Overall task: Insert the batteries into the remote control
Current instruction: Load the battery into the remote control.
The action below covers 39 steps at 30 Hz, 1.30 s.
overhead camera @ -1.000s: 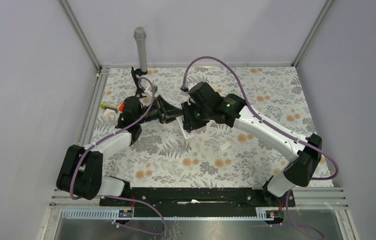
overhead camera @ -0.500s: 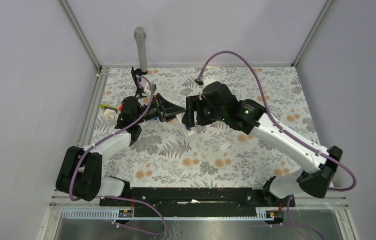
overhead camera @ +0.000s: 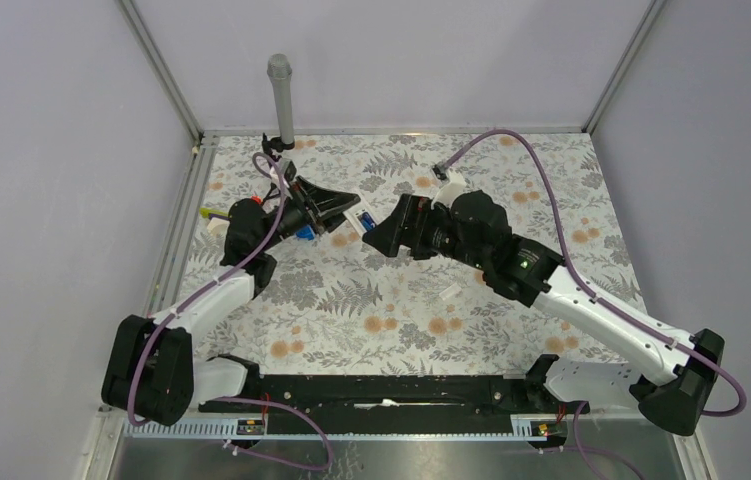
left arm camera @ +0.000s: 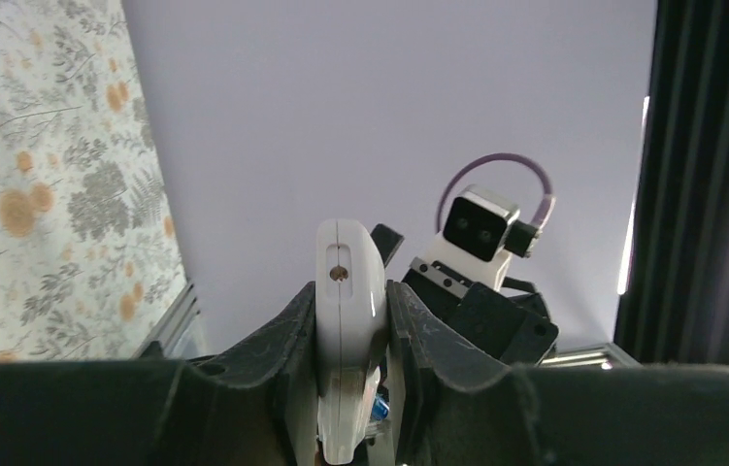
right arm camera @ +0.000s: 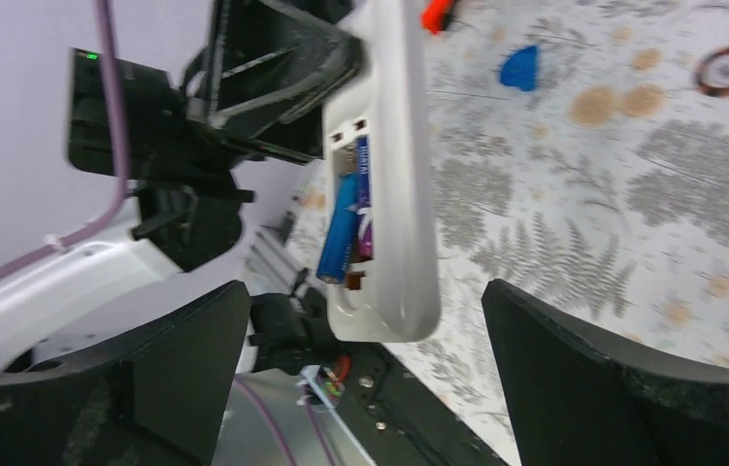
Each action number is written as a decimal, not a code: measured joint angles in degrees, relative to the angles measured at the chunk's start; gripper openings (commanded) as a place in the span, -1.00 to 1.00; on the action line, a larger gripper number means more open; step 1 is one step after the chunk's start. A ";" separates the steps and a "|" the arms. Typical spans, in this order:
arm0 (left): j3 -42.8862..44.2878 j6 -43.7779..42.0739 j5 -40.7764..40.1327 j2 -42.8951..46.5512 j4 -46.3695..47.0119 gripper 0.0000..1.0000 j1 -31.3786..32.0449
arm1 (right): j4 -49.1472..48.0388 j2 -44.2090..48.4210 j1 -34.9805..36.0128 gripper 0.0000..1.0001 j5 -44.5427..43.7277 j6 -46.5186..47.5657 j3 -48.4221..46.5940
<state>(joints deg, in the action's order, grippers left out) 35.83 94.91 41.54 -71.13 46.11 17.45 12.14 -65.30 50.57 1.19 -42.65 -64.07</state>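
Right wrist view: the left gripper [left arm camera: 348, 309] clamps the white remote [right arm camera: 394, 146] aloft over the middle of the floral table [overhead camera: 511, 310], two batteries [right arm camera: 346, 228] in its open compartment, the blue one lying askew; the right gripper [right arm camera: 365, 288] gapes wide just right of the remote, holding nothing

From above, the left gripper [overhead camera: 346, 212] covers most of the remote control [overhead camera: 355, 218] (the white end with its open battery compartment shows). In the right wrist view its upper end runs off the top edge, blurred. The left wrist view's blue sliver [left arm camera: 379, 408] beside it is too small to name.
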 measured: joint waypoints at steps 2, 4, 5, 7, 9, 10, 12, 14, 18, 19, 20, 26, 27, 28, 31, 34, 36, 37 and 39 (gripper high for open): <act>0.00 1.97 -1.20 1.25 -0.09 -1.00 0.00 | -4.74 -0.07 0.00 0.97 1.95 -1.66 1.20; 0.00 3.80 -2.14 2.25 -0.13 -1.00 0.00 | -8.15 -0.13 0.00 0.96 3.13 -2.89 1.31; 0.00 4.68 -2.60 2.71 -0.13 -1.00 0.00 | -10.01 -0.11 0.00 0.95 3.39 -3.45 1.31; 0.00 6.84 -3.65 3.67 -0.07 -1.00 0.00 | -13.14 -0.09 0.00 0.92 3.96 -4.37 1.31; 0.00 8.83 -4.59 4.37 0.11 -1.00 0.00 | -15.74 -0.04 0.00 0.79 4.15 -5.22 1.40; 0.00 10.03 -5.09 4.70 0.31 -1.00 0.00 | -16.76 0.00 0.00 0.72 4.13 -5.51 1.42; -0.04 11.74 -6.01 5.35 0.35 -1.00 0.00 | -18.36 0.09 0.00 0.54 4.02 -6.29 1.60; -0.39 13.44 -6.88 6.16 0.50 -1.00 0.00 | -19.32 0.09 -0.02 0.35 3.89 -7.13 1.70; -0.74 16.04 -7.96 7.21 0.52 -1.00 0.04 | -20.15 0.09 -0.11 0.19 3.78 -8.24 1.88; -0.74 16.41 -8.17 7.37 0.39 -1.00 0.07 | -20.35 0.09 -0.11 0.16 3.78 -8.41 1.95; -0.74 16.74 -8.39 7.45 0.33 -1.00 0.11 | -20.55 0.09 -0.11 0.13 3.78 -8.63 2.01; -0.74 18.14 -9.03 7.80 0.09 -1.00 0.15 | -20.68 -0.09 -0.24 -0.06 3.32 -9.29 2.01; -0.74 18.16 -9.07 7.80 0.02 -1.00 0.15 | -20.68 -0.17 -0.28 -0.07 3.21 -9.33 2.01; -0.74 18.18 -9.14 7.80 -0.02 -1.00 0.15 | -20.68 -0.28 -0.33 -0.08 3.08 -9.46 2.01; -0.74 18.10 -9.22 7.80 -0.15 -1.00 0.15 | -20.74 -0.48 -0.35 -0.11 2.93 -9.77 2.01; -0.74 17.94 -9.25 7.80 -0.09 -1.00 0.15 | -20.85 -0.50 -0.37 -0.13 2.93 -10.14 2.03; -0.74 17.59 -9.27 7.80 0.00 -1.00 0.15 | -20.85 -0.61 -0.37 -0.13 2.95 -10.36 2.03; -0.74 17.40 -9.31 7.80 0.00 -1.00 0.15 | -20.87 -0.70 -0.39 -0.14 2.95 -10.58 2.03; -0.74 16.92 -9.49 7.80 -0.04 -1.00 0.13 | -20.85 -0.92 -0.42 -0.15 2.95 -10.80 2.03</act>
<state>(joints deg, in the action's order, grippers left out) 35.09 111.83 32.05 -63.33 46.06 17.58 -8.71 -66.22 50.15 4.14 -53.45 -62.04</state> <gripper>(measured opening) 0.268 0.447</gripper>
